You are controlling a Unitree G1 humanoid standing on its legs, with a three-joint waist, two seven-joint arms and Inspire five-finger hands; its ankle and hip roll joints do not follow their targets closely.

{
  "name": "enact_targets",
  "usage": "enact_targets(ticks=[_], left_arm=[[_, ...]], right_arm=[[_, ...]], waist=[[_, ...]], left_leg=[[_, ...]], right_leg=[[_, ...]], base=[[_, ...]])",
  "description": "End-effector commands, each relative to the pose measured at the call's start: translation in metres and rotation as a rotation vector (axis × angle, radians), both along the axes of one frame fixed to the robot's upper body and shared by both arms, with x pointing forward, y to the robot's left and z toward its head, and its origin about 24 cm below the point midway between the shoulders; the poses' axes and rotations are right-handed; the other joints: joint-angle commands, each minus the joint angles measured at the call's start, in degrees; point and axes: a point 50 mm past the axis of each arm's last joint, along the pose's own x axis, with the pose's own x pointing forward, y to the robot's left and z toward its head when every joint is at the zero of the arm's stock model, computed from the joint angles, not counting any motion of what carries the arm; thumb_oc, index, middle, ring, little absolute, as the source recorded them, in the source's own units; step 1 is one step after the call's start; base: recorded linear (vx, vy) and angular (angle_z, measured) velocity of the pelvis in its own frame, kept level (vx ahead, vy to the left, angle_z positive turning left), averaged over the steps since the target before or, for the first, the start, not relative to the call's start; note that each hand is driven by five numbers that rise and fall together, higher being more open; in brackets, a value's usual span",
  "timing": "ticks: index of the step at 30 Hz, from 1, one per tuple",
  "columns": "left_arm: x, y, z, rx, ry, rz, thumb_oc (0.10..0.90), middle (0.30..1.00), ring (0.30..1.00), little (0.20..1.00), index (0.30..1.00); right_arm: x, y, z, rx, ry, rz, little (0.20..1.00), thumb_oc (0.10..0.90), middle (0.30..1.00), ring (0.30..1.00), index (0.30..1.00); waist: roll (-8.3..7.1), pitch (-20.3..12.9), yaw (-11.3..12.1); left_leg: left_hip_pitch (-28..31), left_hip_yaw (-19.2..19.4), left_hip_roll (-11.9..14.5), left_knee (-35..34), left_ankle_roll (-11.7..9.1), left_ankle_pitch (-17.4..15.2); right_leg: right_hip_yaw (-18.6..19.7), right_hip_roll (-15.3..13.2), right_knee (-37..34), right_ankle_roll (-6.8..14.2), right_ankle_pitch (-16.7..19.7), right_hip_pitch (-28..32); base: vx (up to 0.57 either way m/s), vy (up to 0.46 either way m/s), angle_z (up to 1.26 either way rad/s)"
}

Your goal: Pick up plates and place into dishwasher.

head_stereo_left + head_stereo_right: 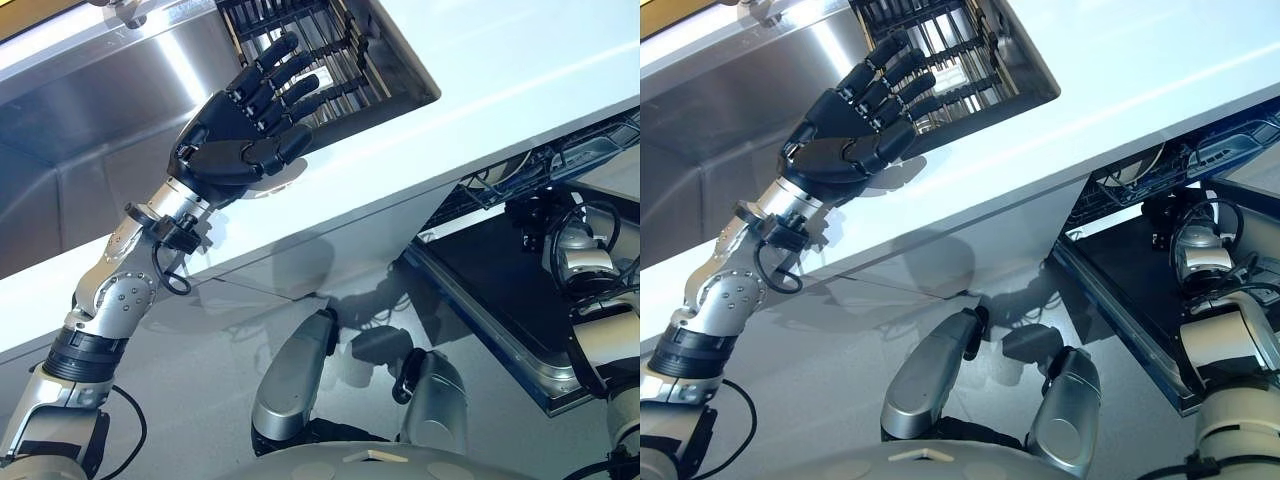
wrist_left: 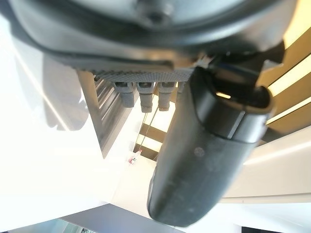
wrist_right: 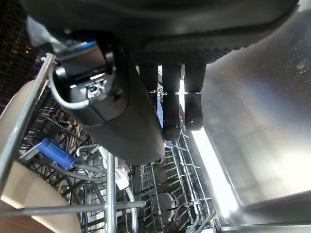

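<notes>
While the left hand (image 1: 240, 130) hangs open and empty at upper left, the right hand (image 3: 146, 97), fingers loose, is over cream plates (image 3: 29, 194) already in the dishwasher rack (image 3: 160, 194). Plates look stiff, slippery and breakable; hold the rim.

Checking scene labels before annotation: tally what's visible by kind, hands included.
Robot hands: 2 (left hand, open over the sink; right hand, open inside the dishwasher)
Sink: 1
Black dish rack in the sink: 1
White countertop: 1
Dishwasher rack: 1
Open dishwasher door: 1
Beige plates in the dishwasher rack: at least 1; exact count unclear
Total: 8, minimum
</notes>
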Motion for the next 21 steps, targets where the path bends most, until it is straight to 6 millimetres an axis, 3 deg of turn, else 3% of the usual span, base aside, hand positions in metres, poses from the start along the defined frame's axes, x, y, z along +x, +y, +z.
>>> enact_targets(ticks=[1,10,11,19,21], left_arm=[[-0.007,0.000,-0.037,-0.014,0.125,-0.016,0.800,0.900,0.900,0.900,0.900],[-0.005,-0.004,-0.031,-0.006,0.126,-0.052,0.800,0.900,0.900,0.900,0.900],[-0.005,-0.004,-0.032,-0.008,0.128,-0.056,0.800,0.900,0.900,0.900,0.900],[-0.010,-0.004,-0.037,-0.019,0.124,-0.076,0.800,0.900,0.900,0.900,0.900],[-0.012,-0.004,-0.039,-0.022,0.113,-0.078,0.800,0.900,0.900,0.900,0.900]], right_arm=[[0.000,0.007,0.222,-0.143,-1.031,0.076,0.200,0.100,0.300,0.300,0.300],[0.004,-0.020,0.174,-0.277,-0.549,0.039,0.200,0.100,0.300,0.300,0.300],[0.003,-0.023,0.172,-0.286,-0.524,0.032,0.900,0.800,0.900,0.900,0.900],[-0.024,-0.058,0.151,-0.383,-0.284,-0.027,0.900,0.800,0.900,0.900,0.900],[-0.032,-0.067,0.133,-0.374,-0.158,-0.007,0.900,0.800,0.900,0.900,0.900]], waist=[[-3.54,-9.7,-1.5],[-4.96,-10.5,-3.0],[-5.12,-10.5,-3.2],[-6.46,-11.2,-5.5],[-6.95,-11.5,-6.3]], left_leg=[[1.5,-0.5,-2.8,3.9,5.1,-7.5],[2.8,0.0,-2.1,3.4,5.2,-7.9],[3.1,0.1,-2.1,3.1,5.2,-7.9],[5.4,1.1,-1.4,0.5,5.0,-7.7],[5.8,1.6,-1.2,0.4,5.1,-7.9]], right_leg=[[-2.1,7.4,3.0,-9.1,-2.5,5.0],[-0.7,8.0,2.5,-8.8,-2.3,5.1],[-0.5,8.2,2.0,-8.8,-2.1,5.4],[1.3,10.3,-2.2,-8.6,-0.8,7.3],[1.9,10.7,-2.7,-8.6,-0.6,7.5]], base=[[0.00,0.000,0.00],[0.00,0.000,0.00],[0.02,0.020,-0.09],[0.01,0.035,-0.10],[0.01,0.046,-0.28]])
